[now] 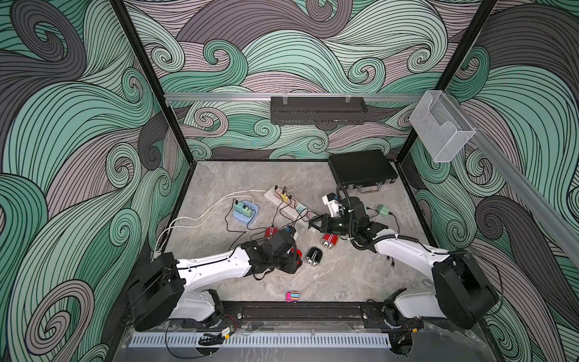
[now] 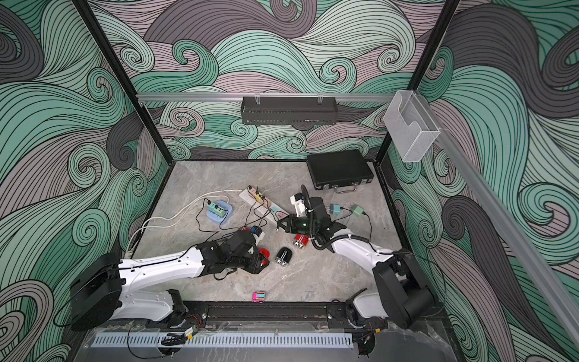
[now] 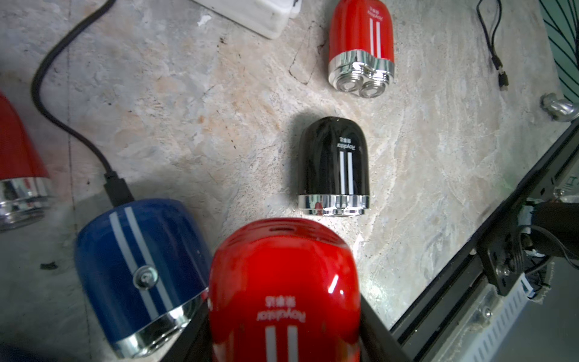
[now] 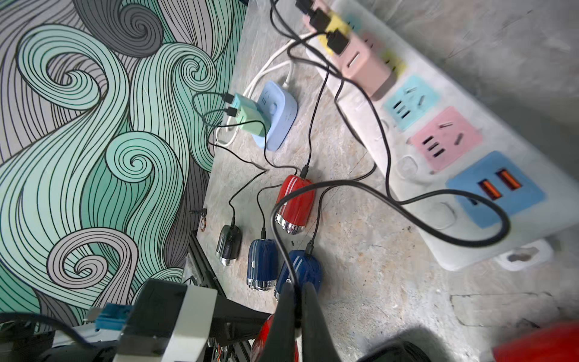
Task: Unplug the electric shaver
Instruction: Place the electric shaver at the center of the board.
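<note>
The left fingers (image 3: 374, 329) are squeezing a shiny red electric shaver (image 3: 282, 269) from both sides. It is near the front middle of the grey stone surface (image 3: 188, 109). I cannot tell if the shaver rests on the surface or sits a bit above it. The little slot on its round end looks empty, so I think it is already unplugged.

The right fingers (image 4: 313, 319) are shut tight on a thin black cable (image 4: 407, 213). That cable makes a big loop over the long white power strip with coloured sockets (image 4: 404, 166). Where its far end goes in is too blurry to tell.

Here is what could go wrong. The held cable lies close to the other thin black cables (image 4: 313, 125). If the right arm pulls far or fast, the loop could snag them. It could then tug out a plug that should stay in, or drag the power strip along.

The red shaver is smooth and round, so it could slip out of the left fingers if they turn or shake.

A dark blue shaver with white stripes (image 3: 138, 266) sits right beside it, with its own cable plugged in. A sideways move could bump it. A small black shaver (image 3: 333, 163) lies a little way off and looks safe.
</note>
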`<state>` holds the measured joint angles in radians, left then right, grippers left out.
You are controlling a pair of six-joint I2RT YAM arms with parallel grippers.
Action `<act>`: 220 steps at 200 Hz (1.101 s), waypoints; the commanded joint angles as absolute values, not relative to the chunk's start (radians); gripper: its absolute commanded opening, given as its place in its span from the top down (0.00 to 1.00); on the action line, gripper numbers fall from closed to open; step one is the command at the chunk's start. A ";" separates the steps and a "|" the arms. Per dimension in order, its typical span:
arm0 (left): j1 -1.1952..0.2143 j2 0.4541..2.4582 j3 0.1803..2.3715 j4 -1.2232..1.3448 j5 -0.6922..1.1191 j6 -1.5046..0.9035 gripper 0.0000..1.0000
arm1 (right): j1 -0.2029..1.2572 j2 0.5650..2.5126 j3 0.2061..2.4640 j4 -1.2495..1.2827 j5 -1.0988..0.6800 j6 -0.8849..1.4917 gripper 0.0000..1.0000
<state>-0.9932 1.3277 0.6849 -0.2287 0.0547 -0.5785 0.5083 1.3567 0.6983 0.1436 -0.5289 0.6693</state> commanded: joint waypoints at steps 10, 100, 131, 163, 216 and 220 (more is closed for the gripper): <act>-1.026 1.377 0.745 -0.245 0.038 -0.555 0.54 | 0.449 1.297 0.684 0.052 -0.512 0.625 0.93; -1.076 1.492 0.811 -0.324 -0.043 -0.558 0.54 | 0.287 1.290 0.740 -0.040 -0.524 0.600 0.92; -1.085 1.496 0.805 -0.335 -0.052 -0.567 0.54 | 0.258 1.331 0.775 -0.092 -0.502 0.583 0.92; -1.098 1.523 0.816 -0.362 -0.057 -0.566 0.54 | 0.223 1.375 0.784 -0.106 -0.500 0.580 0.93; -1.116 1.567 0.836 -0.384 -0.078 -0.569 0.54 | 0.215 1.442 0.828 -0.158 -0.463 0.554 0.93; -1.117 1.572 0.838 -0.386 -0.078 -0.568 0.54 | 0.215 1.447 0.831 -0.159 -0.463 0.555 0.93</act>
<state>-1.1088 1.5505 0.7910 -0.3550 -0.0551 -0.5716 0.2199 1.4223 0.7933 -0.1318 -0.4889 0.5762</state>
